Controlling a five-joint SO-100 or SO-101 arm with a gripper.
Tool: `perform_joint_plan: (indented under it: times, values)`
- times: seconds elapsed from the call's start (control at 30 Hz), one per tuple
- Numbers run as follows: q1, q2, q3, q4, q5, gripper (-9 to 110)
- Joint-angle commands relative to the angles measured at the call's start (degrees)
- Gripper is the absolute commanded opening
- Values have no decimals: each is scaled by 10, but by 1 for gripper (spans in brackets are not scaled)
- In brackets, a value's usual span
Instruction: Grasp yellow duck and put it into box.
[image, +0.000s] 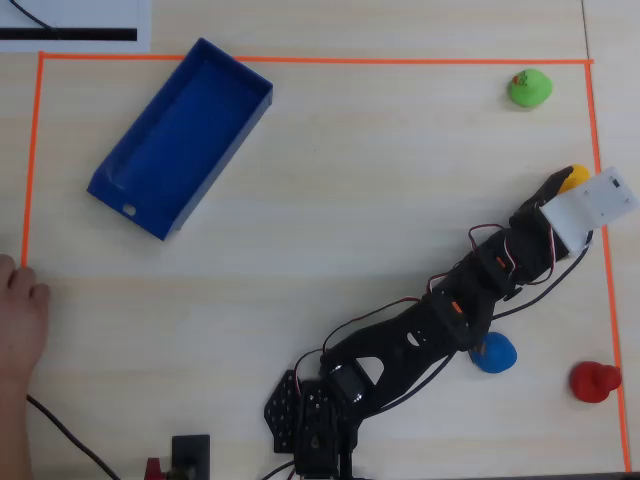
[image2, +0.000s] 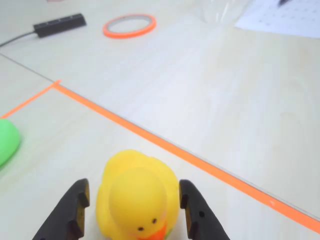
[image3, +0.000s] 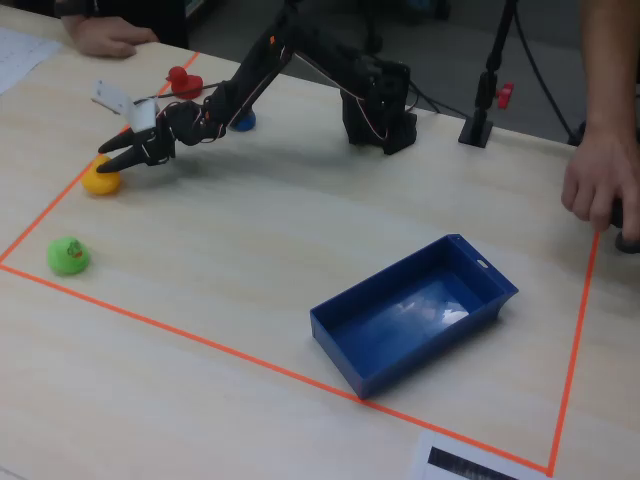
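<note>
The yellow duck (image2: 137, 200) sits on the table near the orange tape border, its orange beak facing the wrist camera. My gripper (image2: 134, 190) is open with one black finger on each side of the duck; the right finger is close to it and the left stands a little apart. In the overhead view the gripper (image: 560, 185) is at the right edge and covers most of the duck (image: 574, 178). In the fixed view the duck (image3: 100, 181) is just below the gripper (image3: 112, 155). The blue box (image: 225, 150) lies empty at the far upper left, also seen in the fixed view (image3: 410, 310).
A green duck (image: 529, 88) sits at the upper right, a blue duck (image: 493, 352) under the arm and a red duck (image: 594, 381) at the lower right. Orange tape (image: 300, 60) frames the work area. A person's hand (image: 20, 310) rests at the left edge.
</note>
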Motion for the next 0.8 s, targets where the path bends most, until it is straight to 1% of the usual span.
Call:
perform_joint_plan:
  times: [0.0, 0.1, 0.17, 0.2, 0.23, 0.27, 0.5, 0.63, 0.7, 0.77]
  values:
    - [-4, 4, -36, 4, -3, 24]
    - [-9, -3, -42, 8, -11, 23]
    - [-12, -8, -48, 9, -18, 20]
    - [-15, -11, -51, 9, -29, 16]
    - [-17, -15, -54, 9, -40, 5]
    - [-18, -18, -58, 4, -36, 0]
    - [-14, 6, -60, 30, -11, 0]
    - [-9, 41, -47, 38, 19, 0]
    - [-9, 75, -27, 61, 33, 0]
    - [-11, 131, 9, 110, 51, 0]
